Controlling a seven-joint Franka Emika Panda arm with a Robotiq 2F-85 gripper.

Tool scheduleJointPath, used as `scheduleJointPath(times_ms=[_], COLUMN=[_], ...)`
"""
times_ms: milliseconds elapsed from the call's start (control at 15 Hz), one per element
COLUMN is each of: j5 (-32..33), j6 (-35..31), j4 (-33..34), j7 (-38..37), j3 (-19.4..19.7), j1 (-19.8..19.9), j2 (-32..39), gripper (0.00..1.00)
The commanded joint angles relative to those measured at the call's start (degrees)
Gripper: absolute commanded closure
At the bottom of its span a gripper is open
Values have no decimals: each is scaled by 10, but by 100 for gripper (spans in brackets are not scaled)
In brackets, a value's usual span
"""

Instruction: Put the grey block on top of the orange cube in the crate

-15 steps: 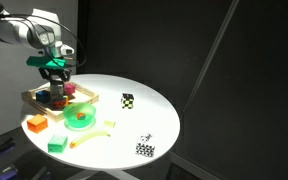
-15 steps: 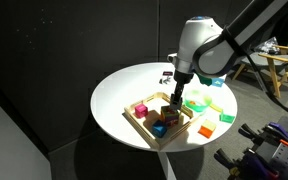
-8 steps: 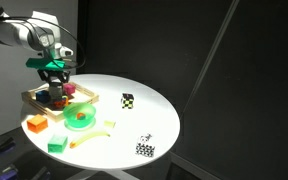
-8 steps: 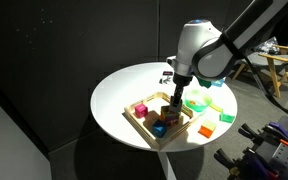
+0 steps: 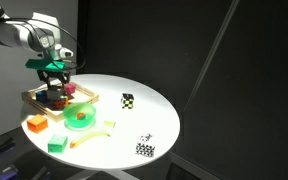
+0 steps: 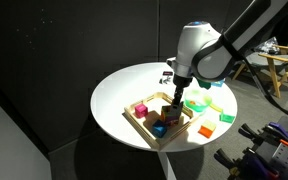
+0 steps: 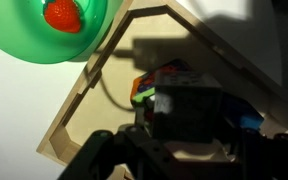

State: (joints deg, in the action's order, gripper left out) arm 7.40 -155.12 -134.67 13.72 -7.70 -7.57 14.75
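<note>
Wooden-framed shallow crate [image 5: 30,98] sits at left edge of white round worktop [image 5: 154,115]. Black tool [image 5: 54,82] is low over it, jaws mostly open, grip cannot be told; small pale grey block visible beneath. Round green bowl [image 5: 81,119] is just right.

We see the crate [image 7: 74,115] framed in pale wood; the bowl [image 7: 24,40] beside it is green; farther from the crate, two cubes [image 5: 128,99] [image 5: 145,149] are checkered, one black-and-white, the other black-and-lime.
</note>
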Motion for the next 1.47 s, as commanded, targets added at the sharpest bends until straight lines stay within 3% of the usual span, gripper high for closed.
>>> scheduleJointPath(times_ms=[0, 333, 1000, 1400], j5=[15, 8, -4, -12], j6=[16, 22, 78, 114], j4=[14, 11, 14, -8], j7=[-23, -53, -248, -299], j3=[5, 8, 30, 37], j1=[-4, -6, -14, -1], j2=[3, -7, -51, -102], gripper=[0, 0, 0, 0])
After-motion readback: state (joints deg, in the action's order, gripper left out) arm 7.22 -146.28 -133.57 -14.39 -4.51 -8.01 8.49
